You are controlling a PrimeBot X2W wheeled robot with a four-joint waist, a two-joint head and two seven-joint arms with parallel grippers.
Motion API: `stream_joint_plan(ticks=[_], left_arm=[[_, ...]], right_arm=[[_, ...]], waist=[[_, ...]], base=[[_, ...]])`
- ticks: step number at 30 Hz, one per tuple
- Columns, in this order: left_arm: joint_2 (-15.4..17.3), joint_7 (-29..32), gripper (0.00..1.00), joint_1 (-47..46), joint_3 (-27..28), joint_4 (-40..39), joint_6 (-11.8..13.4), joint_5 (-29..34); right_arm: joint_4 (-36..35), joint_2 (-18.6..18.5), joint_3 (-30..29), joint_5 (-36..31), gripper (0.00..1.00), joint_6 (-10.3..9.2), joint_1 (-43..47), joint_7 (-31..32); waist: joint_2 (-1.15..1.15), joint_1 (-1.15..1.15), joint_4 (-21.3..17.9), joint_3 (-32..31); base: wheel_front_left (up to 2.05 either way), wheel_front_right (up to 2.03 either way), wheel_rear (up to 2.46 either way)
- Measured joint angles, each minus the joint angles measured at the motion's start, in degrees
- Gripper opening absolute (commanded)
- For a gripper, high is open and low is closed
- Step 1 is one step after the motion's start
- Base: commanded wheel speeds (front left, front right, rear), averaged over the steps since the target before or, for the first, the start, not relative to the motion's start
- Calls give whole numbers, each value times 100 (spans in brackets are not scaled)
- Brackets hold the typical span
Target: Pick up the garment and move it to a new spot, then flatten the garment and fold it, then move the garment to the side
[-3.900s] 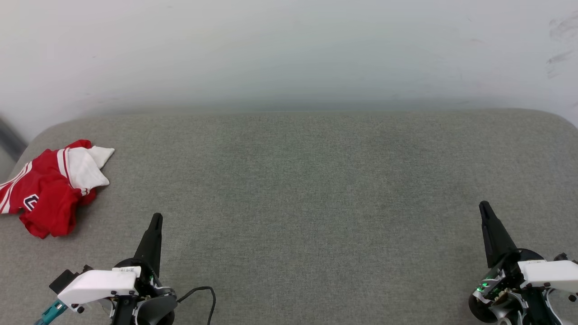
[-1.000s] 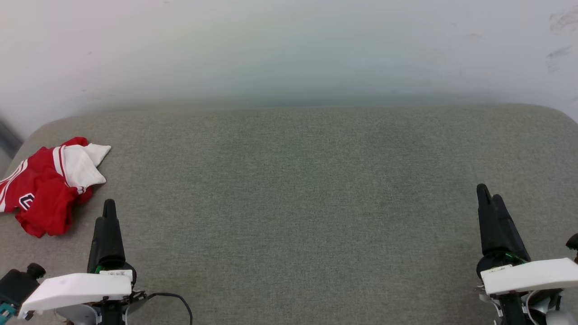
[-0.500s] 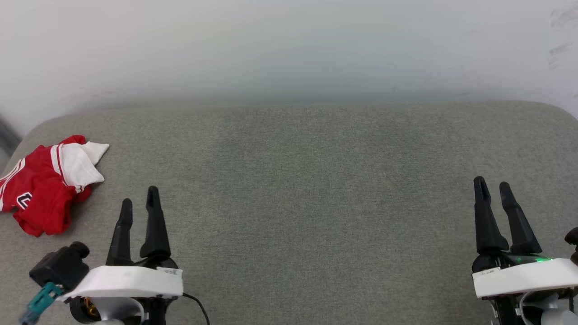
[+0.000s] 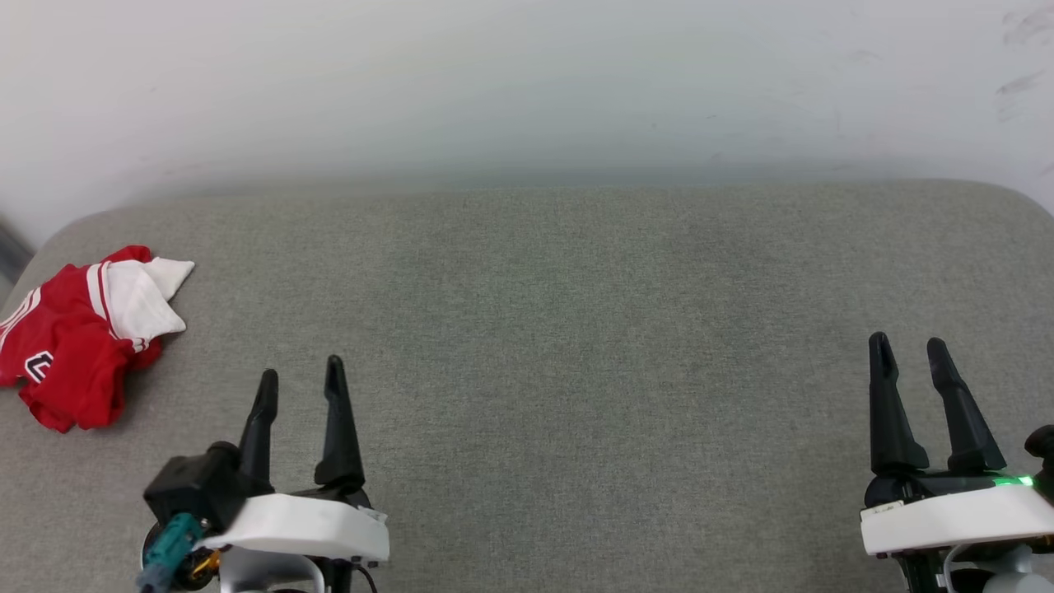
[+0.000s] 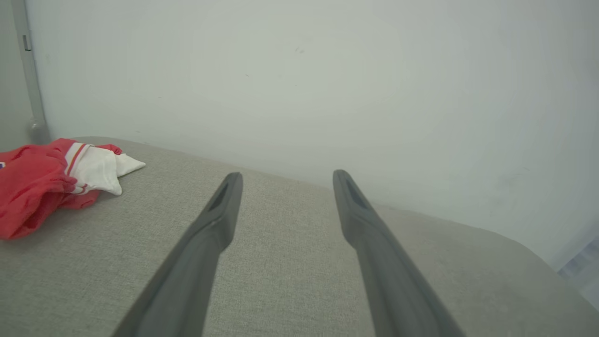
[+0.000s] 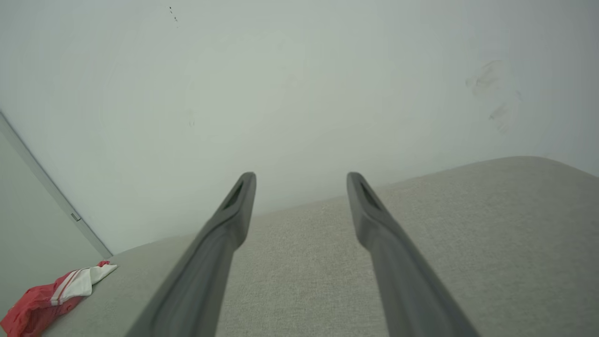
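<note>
- The garment point(image 4: 78, 346) lies in a crumpled heap at the far left of the grey cushion point(image 4: 576, 371), close to its left edge. One white sleeve is on top and points toward the wall point(image 4: 527, 82). Only a part of the black lettering shows.
- Nothing touches the garment; it rests on the cushion alone.
- My left gripper point(image 4: 300, 371) is near it but apart, to the inner side and a little nearer to me. Its two fingers are spread, with nothing between them.
- My right gripper point(image 4: 908, 342) is well apart, at the other side of the cushion. Its fingers are also spread and empty.
- I judge that I am in the first step, the pick-up, and that it has not yet begun.
- For the next move, I must bring the left gripper to the left and over the heap, then lower it and close on a thick fold, so that the cloth does not slip out.
- Compared with earlier, both wrists have rolled: then each gripper showed almost edge-on, now the two fingers stand side by side.
- The left gripper has also gone away from the garment, toward the middle. The garment itself has not changed.
</note>
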Motion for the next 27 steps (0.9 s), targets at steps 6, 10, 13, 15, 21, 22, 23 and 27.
stream_joint_plan(ticks=[6, 10, 13, 15, 21, 22, 23, 27], left_arm=[[201, -92, 100, -8, -422, -34, 271, 276], [325, -146, 100, -19, -575, -59, 432, 466], [368, -191, 100, -19, -710, -12, 437, 546], [427, -211, 100, -19, -797, 21, 445, 700], [527, -293, 100, -19, -1054, 62, 591, 990], [541, -297, 100, -19, -1073, 63, 594, 1033], [558, -310, 100, -19, -1093, 62, 593, 1063], [598, -355, 100, -19, -1198, 60, 592, 1246]], right_arm=[[-27, 0, 16, -376, 100, 0, 0, -75], [-56, 0, 27, -616, 100, 0, 1, -136], [-78, 0, 56, -798, 100, 0, 8, -180], [-82, 0, 70, -935, 100, 0, 35, -213], [-77, 0, 120, -1281, 100, 1, 82, -279], [-63, 0, 121, -1269, 100, 1, 96, -296], [-56, 0, 125, -1290, 100, 0, 111, -311], [-76, 0, 172, -1538, 100, 0, 118, -354]], waist=[[0, 0, 1, 20], [-1, 0, -6, 21], [0, 0, -15, 11], [0, 0, -22, 2], [0, 0, -36, -18], [0, 0, -37, -20], [0, 0, -39, -21], [0, 0, -45, -24]], base=[[0, 0, 0], [0, 0, 0], [0, 0, 0], [0, 0, 0], [0, 0, 0], [0, 0, 0], [0, 0, 0], [0, 0, 0]])
